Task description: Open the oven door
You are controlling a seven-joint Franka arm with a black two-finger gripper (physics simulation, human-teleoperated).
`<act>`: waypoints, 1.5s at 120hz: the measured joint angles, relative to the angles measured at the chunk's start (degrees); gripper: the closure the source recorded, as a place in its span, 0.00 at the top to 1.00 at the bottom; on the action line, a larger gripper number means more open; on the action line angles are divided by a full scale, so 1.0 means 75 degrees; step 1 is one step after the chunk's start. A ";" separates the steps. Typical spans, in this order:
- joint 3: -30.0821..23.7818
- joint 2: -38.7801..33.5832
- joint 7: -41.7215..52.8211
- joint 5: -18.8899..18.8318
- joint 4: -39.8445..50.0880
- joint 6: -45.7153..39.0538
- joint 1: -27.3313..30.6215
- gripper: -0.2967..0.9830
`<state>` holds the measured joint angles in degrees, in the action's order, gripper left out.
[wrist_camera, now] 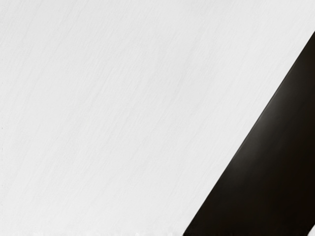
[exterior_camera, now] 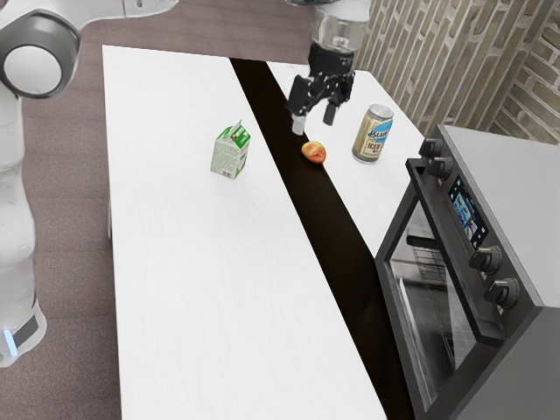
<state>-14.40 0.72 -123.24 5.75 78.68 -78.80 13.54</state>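
While 1 hand (exterior_camera: pixel 314 120) hovers, 1 oven (exterior_camera: pixel 516 166) bears 4 knobs (exterior_camera: pixel 486 259).

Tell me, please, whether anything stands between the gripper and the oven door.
Possibly the can: in the exterior view it stands close to the direct line from the gripper to the oven door. The raised gripper might pass over it, but I can't judge the clearance. The fruit lies low, likely no obstacle.

Beneath my pincer (exterior_camera: pixel 314 121), the white tabletop (exterior_camera: pixel 197 271) looks matt and faintly grained, its black band (exterior_camera: pixel 337 241) smooth, softly glossy; near my pincer stands a metal can (exterior_camera: pixel 373 134); farther off, the oven door (exterior_camera: pixel 427 302) has shiny glass.
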 joint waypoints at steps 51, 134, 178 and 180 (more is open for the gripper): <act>-0.0383 -0.1535 -0.1191 0.0013 0.0090 0.0356 -0.1691 0.77; -0.2360 -0.1410 0.1366 0.0155 0.1474 -0.3684 -0.1189 0.77; -0.2308 -0.0627 0.3161 0.0163 0.1325 -0.4444 -0.0656 0.77; -0.2309 -0.0622 0.3228 0.0162 0.1325 -0.4467 -0.0675 0.77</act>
<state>-31.72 -3.94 -99.03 6.97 88.62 -112.30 8.48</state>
